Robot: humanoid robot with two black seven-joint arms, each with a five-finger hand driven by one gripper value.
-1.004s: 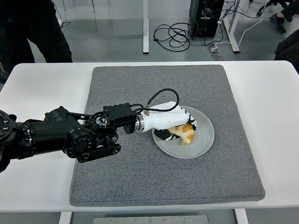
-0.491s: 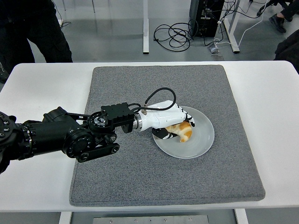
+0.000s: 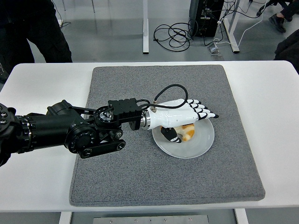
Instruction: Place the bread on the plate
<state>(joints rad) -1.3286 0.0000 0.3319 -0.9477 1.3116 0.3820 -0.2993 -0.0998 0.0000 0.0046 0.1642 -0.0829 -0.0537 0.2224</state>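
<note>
A golden-brown piece of bread (image 3: 185, 132) lies on the pale grey round plate (image 3: 198, 144), which sits on the grey mat right of centre. My left hand (image 3: 187, 119), white with black fingertips, hovers over the plate. Its fingers (image 3: 202, 109) are stretched out flat above the bread, and the thumb (image 3: 169, 135) hangs down beside it. The hand holds nothing, and it hides part of the bread. The black left arm reaches in from the left edge. My right arm is out of view.
The grey mat (image 3: 140, 177) covers most of the white table (image 3: 37, 186). A person in dark clothes (image 3: 32, 32) stands at the top left. Cables (image 3: 173, 35) and desk legs are on the floor beyond the table.
My left hand has opened: the fingers that were curled around the bread now stretch out flat above it. The bread has come free and rests on the plate.
</note>
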